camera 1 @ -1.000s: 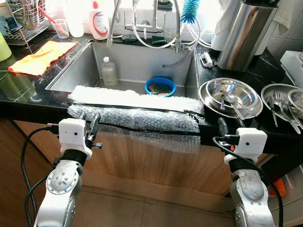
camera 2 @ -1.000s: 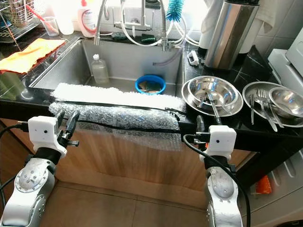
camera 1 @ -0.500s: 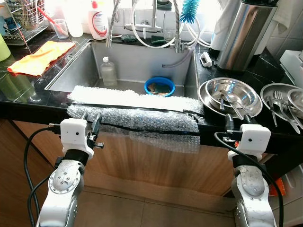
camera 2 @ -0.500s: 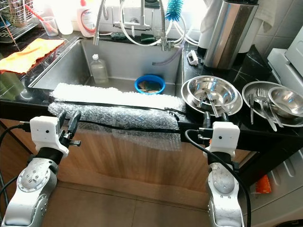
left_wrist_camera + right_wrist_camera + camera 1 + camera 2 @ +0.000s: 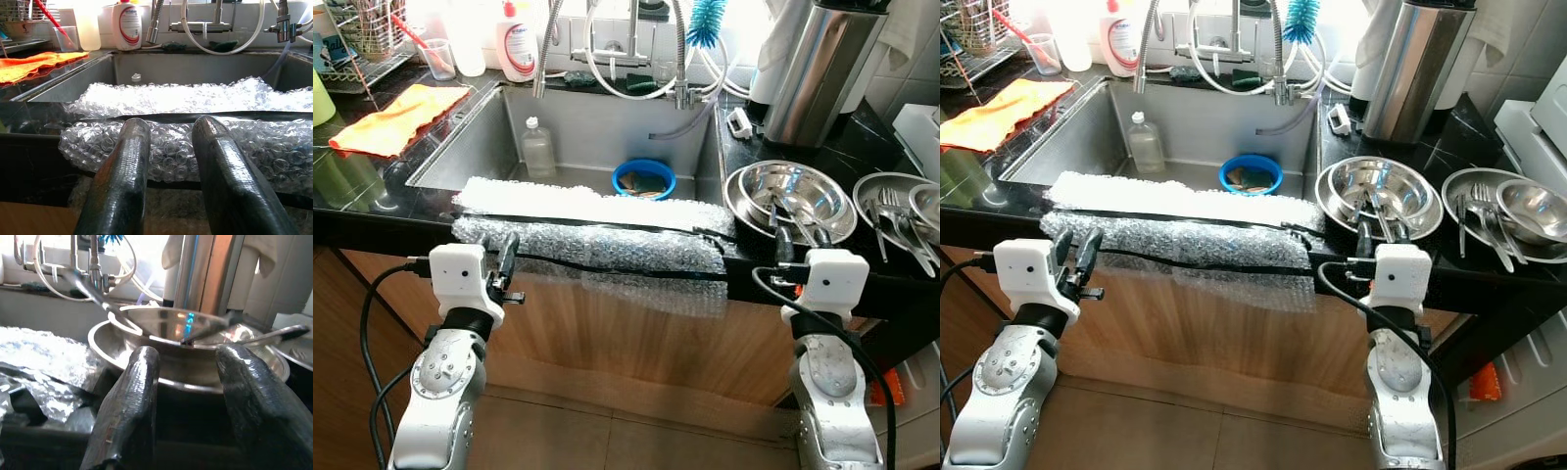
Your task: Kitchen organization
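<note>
Your black table [image 5: 352, 220] carries a steel sink [image 5: 607, 132] edged with bubble wrap [image 5: 597, 230]. The left gripper [image 5: 502, 250], fingers apart, sits near it. The right gripper [image 5: 798, 245], fingers apart, faces the steel bowl [image 5: 790, 191]. The soap bottle [image 5: 517, 44] label is unreadable.

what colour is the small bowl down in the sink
Blue bowl, clearest in the left eye view.

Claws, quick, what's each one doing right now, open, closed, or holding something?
Left claw: open, empty, facing the bubble wrap on the sink's front edge.
Right claw: open, empty, in front of the steel bowl on the counter.
</note>
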`<state>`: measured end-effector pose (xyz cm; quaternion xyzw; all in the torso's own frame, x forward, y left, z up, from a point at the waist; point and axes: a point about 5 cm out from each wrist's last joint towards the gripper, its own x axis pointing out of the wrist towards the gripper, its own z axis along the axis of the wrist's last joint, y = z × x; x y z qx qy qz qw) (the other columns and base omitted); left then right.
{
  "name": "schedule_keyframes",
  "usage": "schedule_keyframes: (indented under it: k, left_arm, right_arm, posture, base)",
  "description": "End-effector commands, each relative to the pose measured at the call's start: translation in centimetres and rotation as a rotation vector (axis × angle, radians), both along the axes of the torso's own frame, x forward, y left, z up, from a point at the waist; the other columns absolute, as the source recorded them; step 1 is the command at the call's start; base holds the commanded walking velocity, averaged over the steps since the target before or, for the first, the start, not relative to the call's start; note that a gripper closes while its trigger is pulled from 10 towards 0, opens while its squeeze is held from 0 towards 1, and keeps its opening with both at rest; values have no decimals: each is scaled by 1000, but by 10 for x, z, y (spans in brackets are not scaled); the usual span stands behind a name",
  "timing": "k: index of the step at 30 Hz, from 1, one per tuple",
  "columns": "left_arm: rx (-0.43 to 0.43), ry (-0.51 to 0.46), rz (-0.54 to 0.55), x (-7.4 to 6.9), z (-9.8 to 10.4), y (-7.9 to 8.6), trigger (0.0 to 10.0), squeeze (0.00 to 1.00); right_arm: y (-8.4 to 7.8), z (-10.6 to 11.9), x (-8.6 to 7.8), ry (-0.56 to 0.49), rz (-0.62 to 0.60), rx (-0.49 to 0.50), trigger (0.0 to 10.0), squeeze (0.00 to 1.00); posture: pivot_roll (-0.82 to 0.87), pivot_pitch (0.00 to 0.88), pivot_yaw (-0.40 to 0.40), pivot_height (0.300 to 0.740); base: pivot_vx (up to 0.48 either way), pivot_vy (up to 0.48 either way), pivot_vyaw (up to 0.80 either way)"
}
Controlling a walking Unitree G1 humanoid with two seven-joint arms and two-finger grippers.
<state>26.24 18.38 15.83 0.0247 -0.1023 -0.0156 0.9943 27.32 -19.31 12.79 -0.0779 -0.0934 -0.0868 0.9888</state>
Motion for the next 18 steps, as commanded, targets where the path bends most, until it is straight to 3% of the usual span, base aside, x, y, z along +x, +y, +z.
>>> schedule_keyframes:
  k: [1,18]
  left_arm:
    - [17,14,-3,0,-1,0,10000,0]
    - [-15,5,-9,-2,-2,-1,10000,0]
  right_arm:
    - [-3,-6,-2,28,-24,32,10000,0]
    - [-2,-19,-16,72,-51,70,10000,0]
  posture:
    - [-36,22,-8,740]
    - [-36,23,-10,740]
  base:
    - [0,0,0]
    - [0,0,0]
